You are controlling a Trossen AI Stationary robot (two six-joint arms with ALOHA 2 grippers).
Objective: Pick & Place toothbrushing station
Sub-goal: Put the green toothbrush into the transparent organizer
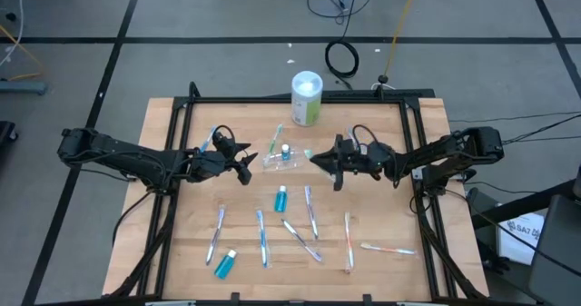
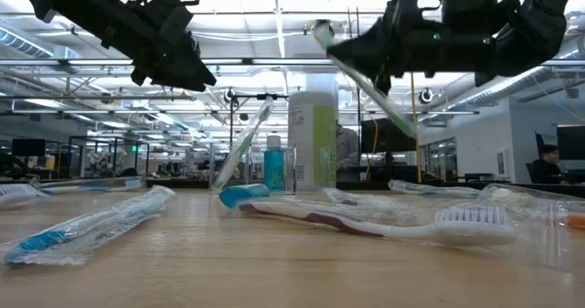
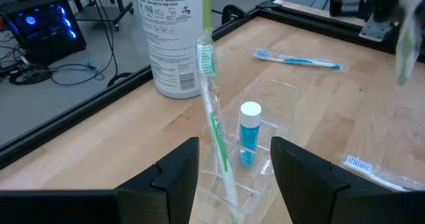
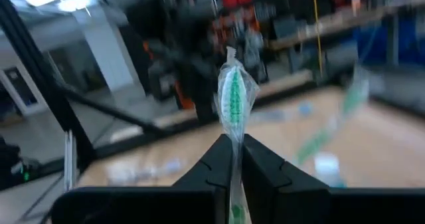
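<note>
At frame centre, right gripper [image 1: 320,160] fingers clamp a wrapped green toothbrush [image 4: 233,91]; left gripper [image 1: 243,164] open; next, carry it into the clear cup [image 1: 280,158].

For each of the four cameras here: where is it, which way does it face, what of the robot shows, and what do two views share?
High: overhead, straight down on the table; both arms, left tool, right tool.
Low: table height, looking level into the room; both tools overhead.
Left wrist: over the clear cup, facing the canister; its open fingers.
Right wrist: past its shut fingers pinching a green wrapped toothbrush.
Shared: the cup's green toothbrush and blue tube show high and left wrist.
</note>
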